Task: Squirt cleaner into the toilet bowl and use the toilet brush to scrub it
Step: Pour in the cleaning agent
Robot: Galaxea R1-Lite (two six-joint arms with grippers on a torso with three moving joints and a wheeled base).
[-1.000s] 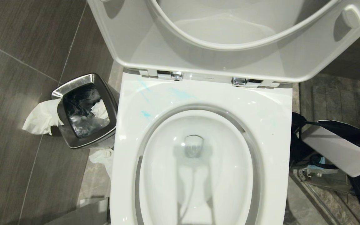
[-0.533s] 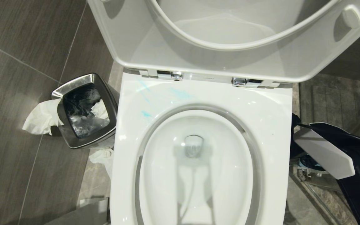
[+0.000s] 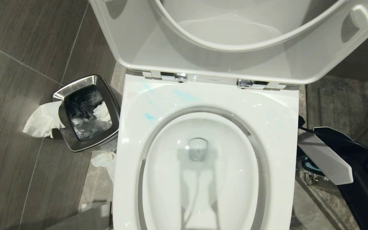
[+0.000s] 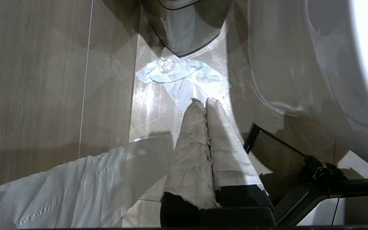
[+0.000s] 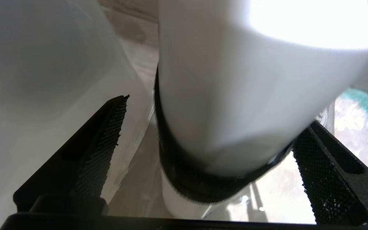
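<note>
The toilet bowl point(image 3: 268, 110) lies open before me, seat and lid raised. Pale blue smears of cleaner point(image 3: 184, 95) mark the back left of its rim. My right arm point(image 3: 326, 156) reaches down beside the bowl's right side, its gripper hidden there. In the right wrist view the right gripper point(image 5: 217, 111) is open, black pads point(image 5: 102, 150) wide apart. A blurred white rounded thing with a black band point(image 5: 203, 179) fills the gap. I cannot tell whether it is the toilet brush. The left gripper point(image 4: 205, 100) is shut and empty, hanging low left of the bowl's outer wall point(image 4: 299, 64).
A small steel bin point(image 3: 86, 113) stands left of the toilet, with white tissue point(image 3: 42, 119) hanging over its side. More tissue point(image 4: 184, 75) lies on the floor ahead of the left gripper. Something teal point(image 3: 308, 164) shows under the right arm.
In the head view my right arm has swung left, closer to the bowl's right side. The bowl, the bin and the smears are as before.
</note>
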